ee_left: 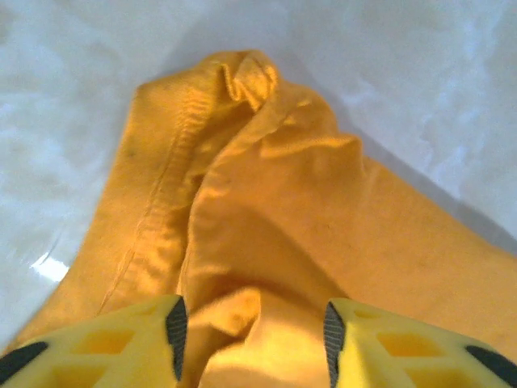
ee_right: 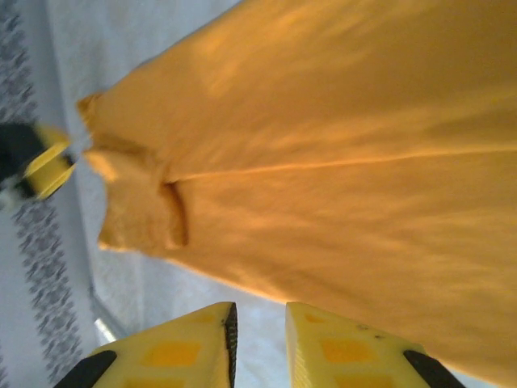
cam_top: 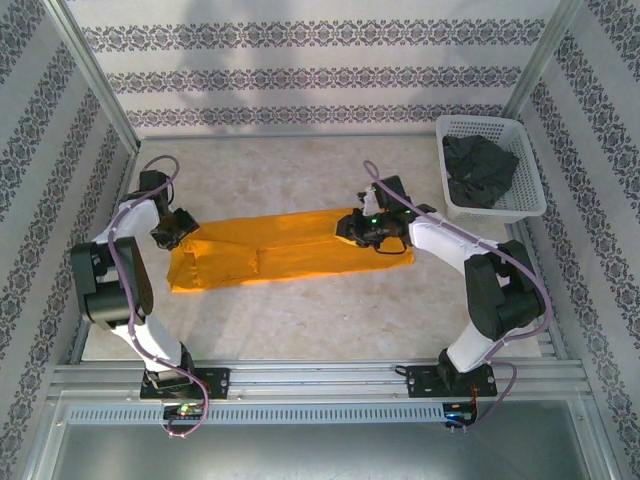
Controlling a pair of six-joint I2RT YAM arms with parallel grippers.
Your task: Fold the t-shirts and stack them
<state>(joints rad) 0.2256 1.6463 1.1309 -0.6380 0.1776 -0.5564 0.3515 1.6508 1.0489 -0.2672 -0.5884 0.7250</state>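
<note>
The orange-yellow t-shirt [cam_top: 290,250] lies on the table folded into a long strip running left to right. My left gripper [cam_top: 172,230] is at the strip's left end. Its jaws stand open and wide apart, with a raised fold of orange cloth [ee_left: 234,311] between the pads. My right gripper [cam_top: 362,228] hovers at the strip's right end. In the right wrist view it [ee_right: 258,311] is open by a narrow gap, with bare table showing in the gap and the shirt [ee_right: 339,162] just beyond the tips. The charcoal grey t-shirt [cam_top: 478,170] sits crumpled in the basket.
The white lattice basket [cam_top: 527,200] stands at the back right corner of the table. Patterned walls and metal posts close in the back and both sides. The pale tabletop [cam_top: 300,320] stretches between the shirt and the arm bases.
</note>
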